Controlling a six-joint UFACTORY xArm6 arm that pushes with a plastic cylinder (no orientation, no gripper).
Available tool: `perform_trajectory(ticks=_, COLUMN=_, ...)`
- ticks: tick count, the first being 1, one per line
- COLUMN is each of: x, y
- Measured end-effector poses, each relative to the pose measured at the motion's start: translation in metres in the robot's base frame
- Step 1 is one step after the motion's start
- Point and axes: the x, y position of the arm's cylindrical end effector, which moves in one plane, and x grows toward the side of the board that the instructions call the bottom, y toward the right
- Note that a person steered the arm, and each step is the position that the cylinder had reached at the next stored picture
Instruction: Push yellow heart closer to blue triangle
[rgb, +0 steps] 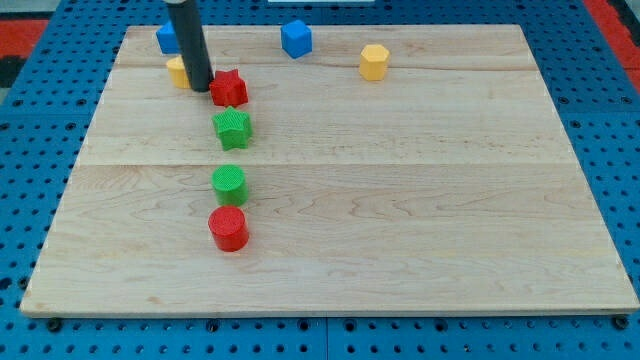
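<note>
near the view's top left, the dark rod is seen coming down onto the wooden board (400, 200), and my tip (202, 89) is set between a yellow block (177, 71) on its left and a red star (229, 88) on its right. the yellow block is mostly hidden behind the rod, so its heart shape cannot be made out; it is just beside the tip, and whether the two are touching cannot be told. a blue block (166, 39) is found just above the yellow one, at the board's top edge, also partly covered by the rod, its shape not clear. no jaws are carried by this arm; only a plain rod is shown, so nothing is gripped.

below the red star a green star (233, 127) is placed, close but apart. further down a green cylinder (229, 184) and a red cylinder (228, 228) are lined up, near each other. at the top middle a blue cube (296, 38) is seen, and to its right, well apart, a yellow hexagon-like block (373, 62).
</note>
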Motion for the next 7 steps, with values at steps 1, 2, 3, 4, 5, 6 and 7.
perform_trajectory(ticks=1, x=0.010, y=-0.038)
perform_trajectory(ticks=2, x=-0.025, y=-0.008)
perform_trajectory(ticks=3, x=-0.040, y=0.007)
perform_trajectory(ticks=4, x=-0.031, y=0.016)
perform_trajectory(ticks=5, x=-0.020, y=-0.047)
perform_trajectory(ticks=6, x=-0.052, y=-0.021)
perform_trajectory(ticks=7, x=-0.078, y=0.013)
